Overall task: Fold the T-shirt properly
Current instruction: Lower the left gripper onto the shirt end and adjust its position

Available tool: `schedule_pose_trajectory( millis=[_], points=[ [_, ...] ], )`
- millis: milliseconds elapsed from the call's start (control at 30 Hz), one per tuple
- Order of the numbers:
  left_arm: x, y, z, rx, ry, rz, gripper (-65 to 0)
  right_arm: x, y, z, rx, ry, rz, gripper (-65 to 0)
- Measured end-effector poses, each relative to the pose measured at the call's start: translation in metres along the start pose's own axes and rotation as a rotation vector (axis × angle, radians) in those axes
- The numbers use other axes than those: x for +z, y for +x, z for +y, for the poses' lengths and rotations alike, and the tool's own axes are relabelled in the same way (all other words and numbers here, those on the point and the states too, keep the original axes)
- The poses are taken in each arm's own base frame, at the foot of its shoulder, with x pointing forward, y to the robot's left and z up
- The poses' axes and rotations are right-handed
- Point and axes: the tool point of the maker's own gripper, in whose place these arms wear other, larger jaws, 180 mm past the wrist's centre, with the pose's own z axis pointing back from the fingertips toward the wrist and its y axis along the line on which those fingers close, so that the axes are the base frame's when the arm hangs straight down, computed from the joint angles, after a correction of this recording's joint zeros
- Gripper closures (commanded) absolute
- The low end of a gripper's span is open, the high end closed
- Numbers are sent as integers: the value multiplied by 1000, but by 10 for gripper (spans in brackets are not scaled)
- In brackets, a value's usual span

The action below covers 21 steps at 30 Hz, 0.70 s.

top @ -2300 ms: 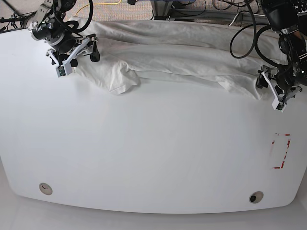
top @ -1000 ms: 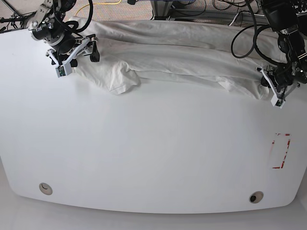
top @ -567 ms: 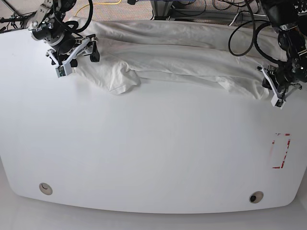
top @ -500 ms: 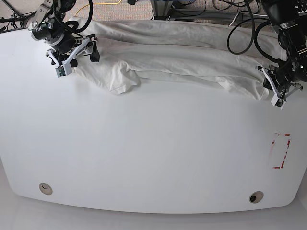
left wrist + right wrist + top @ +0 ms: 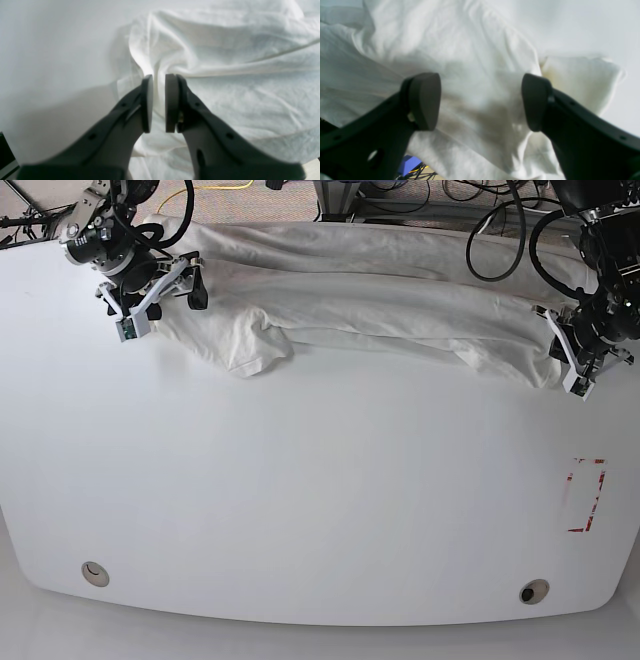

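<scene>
The white T-shirt (image 5: 380,290) lies rumpled in a long band across the back of the table, one sleeve (image 5: 255,350) pointing forward. No print shows. In the base view my left gripper (image 5: 572,368) sits at the shirt's right end. The left wrist view shows that gripper (image 5: 159,83) nearly shut above the T-shirt (image 5: 237,62), with nothing between its fingers. My right gripper (image 5: 160,308) hovers open over the shirt's left end. In the right wrist view its fingers (image 5: 423,100) stand wide apart above the cloth (image 5: 475,50), with nothing between them.
The white table (image 5: 320,480) has a red-outlined rectangle (image 5: 586,495) near its right edge and two round holes (image 5: 95,573) (image 5: 533,591) near the front. Cables (image 5: 500,210) and floor lie behind the back edge.
My left gripper has shifted a little toward the back along the shirt's right end, with its fingers now nearly shut. The right arm has not moved.
</scene>
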Motion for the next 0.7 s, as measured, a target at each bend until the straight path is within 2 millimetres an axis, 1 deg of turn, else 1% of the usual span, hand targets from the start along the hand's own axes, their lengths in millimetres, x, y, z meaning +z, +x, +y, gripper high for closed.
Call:
schedule_pose_trajectory(
  millis=[100, 200, 267, 333, 400, 467, 533, 600, 700],
  points=[
    [1, -1, 6, 29, 9, -12, -81, 0, 0, 0, 0, 0, 0, -480],
    [-1, -7, 16, 59, 24, 5, -144, 0, 0, 0, 0, 0, 0, -480],
    [-4, -12, 20, 82, 25, 28, -210, 0, 0, 0, 0, 0, 0, -480],
    [-7, -11, 23, 93, 23, 28, -271, 0, 0, 0, 0, 1, 0, -480],
    [-8, -7, 25, 103, 22, 15, -308, 0, 0, 0, -1, 1, 0, -480],
    [-7, -3, 29, 128, 24, -12, -332, 0, -1, 0, -1, 1, 2, -480],
    [-6, -2, 36, 149, 36, -23, -340, 0, -1, 0, 0, 0, 3, -480],
    [-6, -6, 40, 158, 42, -11, -339, 1, -2, -1, 1, -1, 5, -480],
    [-11, -13, 39, 175, 30, 9, -339, 1, -2, 0, 1, 0, 5, -480]
  ],
)
